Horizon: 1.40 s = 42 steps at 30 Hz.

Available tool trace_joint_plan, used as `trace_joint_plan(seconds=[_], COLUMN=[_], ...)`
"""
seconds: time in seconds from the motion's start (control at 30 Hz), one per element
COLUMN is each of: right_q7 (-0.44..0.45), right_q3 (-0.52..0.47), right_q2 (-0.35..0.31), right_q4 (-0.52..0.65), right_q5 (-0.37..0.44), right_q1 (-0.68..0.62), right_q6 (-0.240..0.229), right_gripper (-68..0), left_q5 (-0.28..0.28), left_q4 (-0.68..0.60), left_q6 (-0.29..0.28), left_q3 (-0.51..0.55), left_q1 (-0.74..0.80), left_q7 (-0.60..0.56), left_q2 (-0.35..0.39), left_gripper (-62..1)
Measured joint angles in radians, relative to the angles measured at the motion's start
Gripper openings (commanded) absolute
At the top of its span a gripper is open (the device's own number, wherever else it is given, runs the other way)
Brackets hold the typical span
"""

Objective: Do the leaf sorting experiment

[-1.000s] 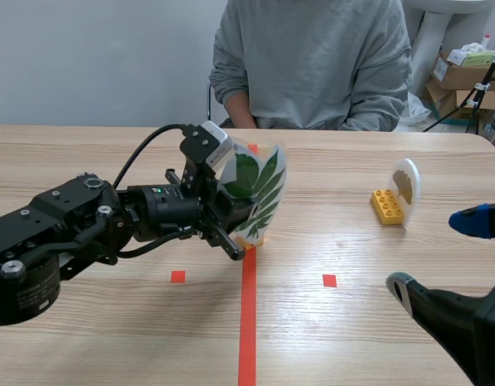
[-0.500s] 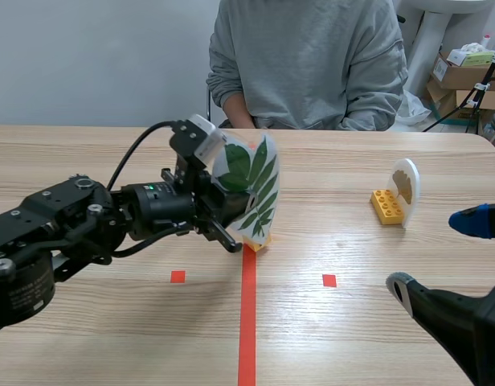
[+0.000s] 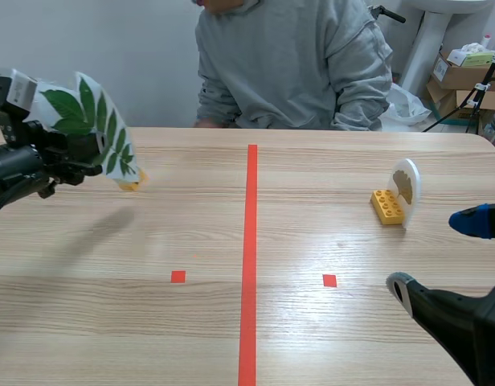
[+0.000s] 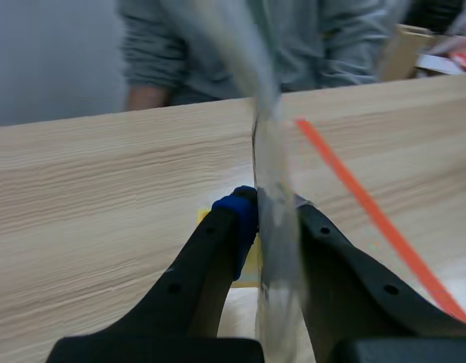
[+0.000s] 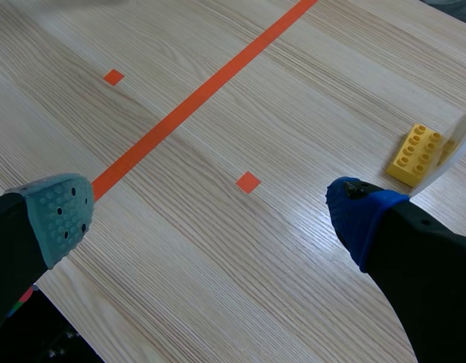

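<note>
While the left gripper [image 4: 272,215] pinches the leaf card [image 3: 91,129] by the table [image 3: 191,241] left edge, the right gripper [image 5: 210,208] is spread wide.

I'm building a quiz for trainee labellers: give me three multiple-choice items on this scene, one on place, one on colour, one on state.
1. The green-leaf card is which side of the tape line? A left, B on it, C right.
2. The brick is: A blue, B yellow, C red.
3. The right gripper is: A shut on the brick, B shut on nothing, C open.
Answers: 1 A, held up far left; 2 B, yellow studs show; 3 C, pads wide apart.
</note>
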<state>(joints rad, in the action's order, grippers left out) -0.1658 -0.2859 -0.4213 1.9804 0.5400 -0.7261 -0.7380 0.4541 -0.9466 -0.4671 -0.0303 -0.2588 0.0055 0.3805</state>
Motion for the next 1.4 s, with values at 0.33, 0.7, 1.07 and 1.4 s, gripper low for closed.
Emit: trace_joint_plan(seconds=[0.33,0.7,1.07,1.4], right_q7=[0.0,0.0,0.003,0.003], right_q3=[0.0,0.0,0.0,0.0], right_q2=[0.0,0.0,0.0,0.0], right_q4=[0.0,0.0,0.0,0.0], right_q5=[0.0,0.0,0.0,0.0], right_q1=[0.0,0.0,0.0,0.0], right_q6=[0.0,0.0,0.0,0.0], right_gripper=[-3.7,-3.7,-3.7,-3.7], left_q5=[-0.095,-0.159,-0.216,-0.218], left_q4=[0.244,0.454,0.46,0.46], left_q6=[0.212,0.278,0.283,0.283], left_q3=[0.013,0.013,0.013,0.013], left_q1=[-0.134,-0.235,-0.235,-0.231], left_q7=[-0.076,-0.093,-0.093,-0.088], left_q2=[0.031,0.043,0.04,0.041], left_gripper=[-57.1,-57.1,-45.7,-1.6])
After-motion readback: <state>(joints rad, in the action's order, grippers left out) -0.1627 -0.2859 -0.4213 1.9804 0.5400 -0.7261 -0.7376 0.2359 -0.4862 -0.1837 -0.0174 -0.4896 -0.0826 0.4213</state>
